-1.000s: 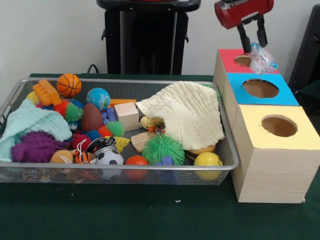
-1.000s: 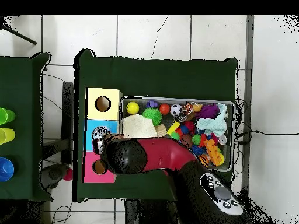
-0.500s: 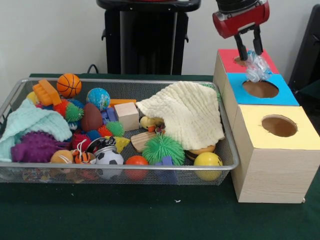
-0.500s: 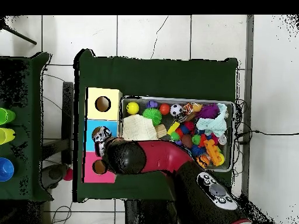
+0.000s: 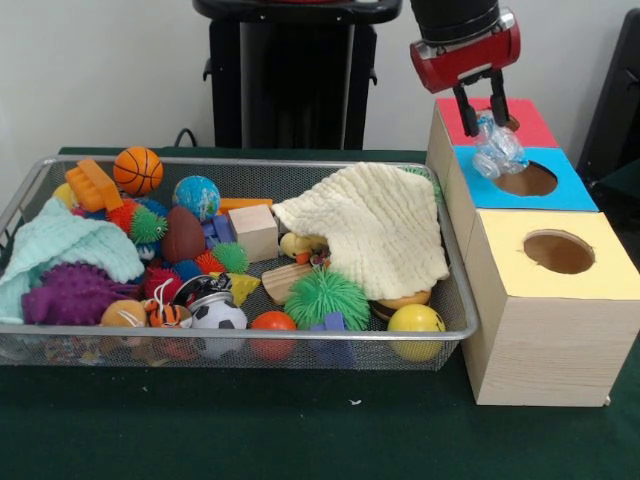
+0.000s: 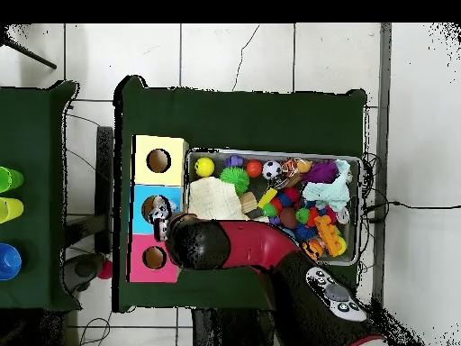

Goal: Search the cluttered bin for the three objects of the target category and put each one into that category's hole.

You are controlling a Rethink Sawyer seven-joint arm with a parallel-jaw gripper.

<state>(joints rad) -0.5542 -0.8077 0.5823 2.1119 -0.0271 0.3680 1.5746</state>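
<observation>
One clear crinkly bag hangs from the claw, pinched between its fingers just above the far-left rim of the blue box's hole. Judging by that, this item is about to be dropped and is not yet delivered. The bin is full of toys, a few partly under two cloths, but most in plain view.

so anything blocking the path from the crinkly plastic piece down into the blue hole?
Nothing visible. The hand holds the crinkly plastic piece just above the far-left rim of the blue hole, whose opening shows clear.
</observation>
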